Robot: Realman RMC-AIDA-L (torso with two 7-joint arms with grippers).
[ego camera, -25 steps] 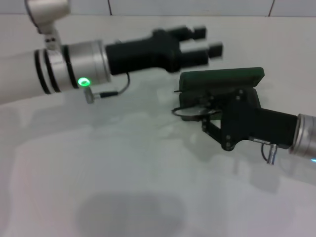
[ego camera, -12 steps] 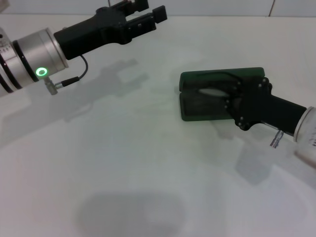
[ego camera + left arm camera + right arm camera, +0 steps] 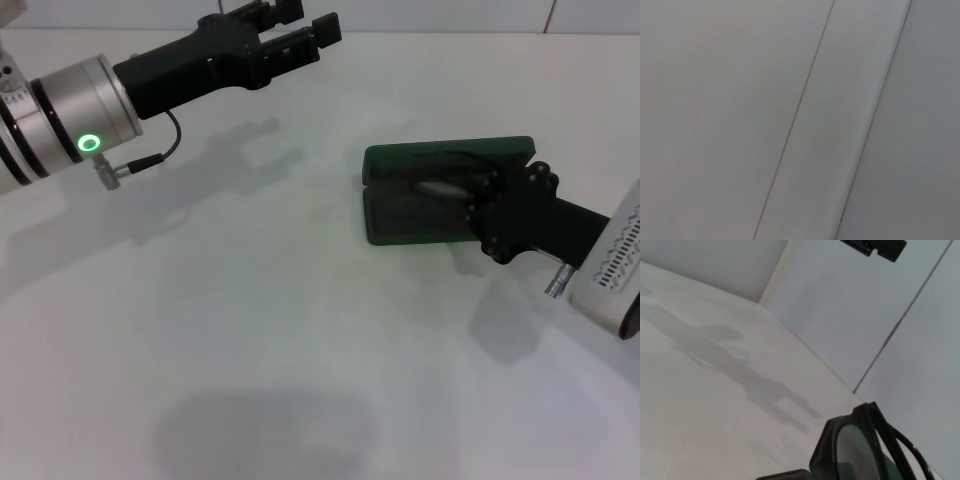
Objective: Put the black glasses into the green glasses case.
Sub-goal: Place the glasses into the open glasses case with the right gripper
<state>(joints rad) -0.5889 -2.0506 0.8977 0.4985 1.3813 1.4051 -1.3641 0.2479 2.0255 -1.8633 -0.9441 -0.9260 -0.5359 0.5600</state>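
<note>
The green glasses case (image 3: 400, 222) lies open on the white table, right of centre, its lid (image 3: 450, 155) standing up at the back. The black glasses (image 3: 436, 187) are held above the case; one pale lens shows. In the right wrist view a lens and dark frame (image 3: 852, 455) sit very close. My right gripper (image 3: 492, 210) is at the case's right end, holding the glasses, and its fingers are hidden. My left gripper (image 3: 300, 28) hovers open and empty near the far left of the table, well away from the case, and shows as a dark tip (image 3: 875, 246) in the right wrist view.
A white tabletop (image 3: 250, 330) spreads in front of and left of the case. A tiled wall (image 3: 400, 12) rises behind the table. The left wrist view holds only pale flat surfaces with seams (image 3: 800, 115).
The glasses went from hanging at the case's front to above the case. My left arm swung away to the far left. Lately my right wrist has drawn slightly back to the right.
</note>
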